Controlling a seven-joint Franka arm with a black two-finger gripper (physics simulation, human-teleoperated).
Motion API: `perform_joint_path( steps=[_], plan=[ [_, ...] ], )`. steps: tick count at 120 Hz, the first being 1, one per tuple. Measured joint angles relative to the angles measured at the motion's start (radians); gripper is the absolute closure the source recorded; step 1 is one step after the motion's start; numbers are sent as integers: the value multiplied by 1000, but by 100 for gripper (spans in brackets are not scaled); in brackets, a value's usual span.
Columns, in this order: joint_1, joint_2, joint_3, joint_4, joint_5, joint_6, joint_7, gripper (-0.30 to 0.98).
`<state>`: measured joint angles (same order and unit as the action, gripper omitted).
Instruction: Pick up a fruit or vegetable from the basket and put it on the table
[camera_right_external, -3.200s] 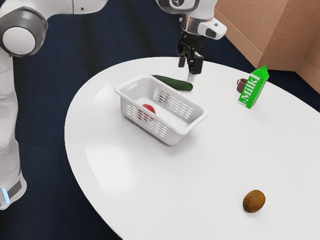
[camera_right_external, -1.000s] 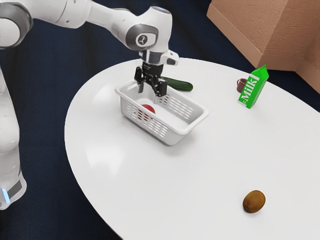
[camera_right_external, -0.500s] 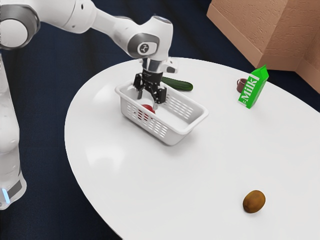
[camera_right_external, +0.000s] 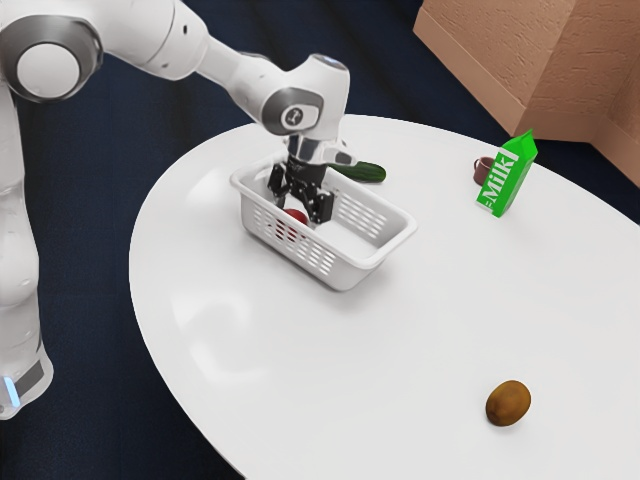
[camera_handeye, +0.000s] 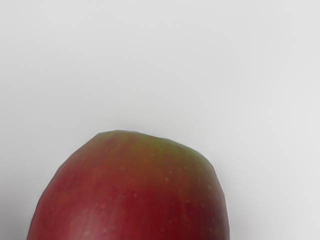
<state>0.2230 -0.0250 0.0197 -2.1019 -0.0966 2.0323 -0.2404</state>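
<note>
Inside the white slotted basket (camera_right_external: 345, 272), my gripper (camera_right_external: 297, 211) points down with its fingers spread wide. A red apple (camera_right_external: 296, 218) lies low in the basket, between and just beneath the open fingers; the basket wall partly covers it. Seen from the wrist view, the apple (camera_handeye: 132, 192) is large and close under my hand, red with a greenish top, against the basket's pale floor (camera_handeye: 160, 65). Whether either finger touches the apple cannot be made out.
A dark green cucumber (camera_right_external: 368, 173) lies on the round white table (camera_right_external: 350, 390) behind the basket. Toward the exterior view's right stand a green milk carton (camera_right_external: 508, 177) and a brown mug (camera_right_external: 483, 170). A brown kiwi (camera_right_external: 508, 403) rests near the front.
From beyond the basket, my open gripper has come over to it and then lowered inside, down around the apple. The basket and the other objects have stayed where they were.
</note>
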Motion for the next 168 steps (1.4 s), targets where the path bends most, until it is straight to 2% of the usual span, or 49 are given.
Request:
perform_joint_path(
  steps=[26,45,60,90,98,124,147,168],
  plan=[
    [2,31,0,1,-2,8,-1,0],
    [7,37,-1,2,0,14,-3,25],
    [14,35,-3,3,8,16,-9,31],
    [11,-97,-35,15,21,-11,-20,34],
    [1,-137,-71,47,34,-35,-23,34],
    [-4,-270,-285,86,59,-121,-27,33],
    [-6,-262,-477,124,60,-165,-29,34],
    [-7,-250,-564,143,59,-184,-30,34]
  ],
)
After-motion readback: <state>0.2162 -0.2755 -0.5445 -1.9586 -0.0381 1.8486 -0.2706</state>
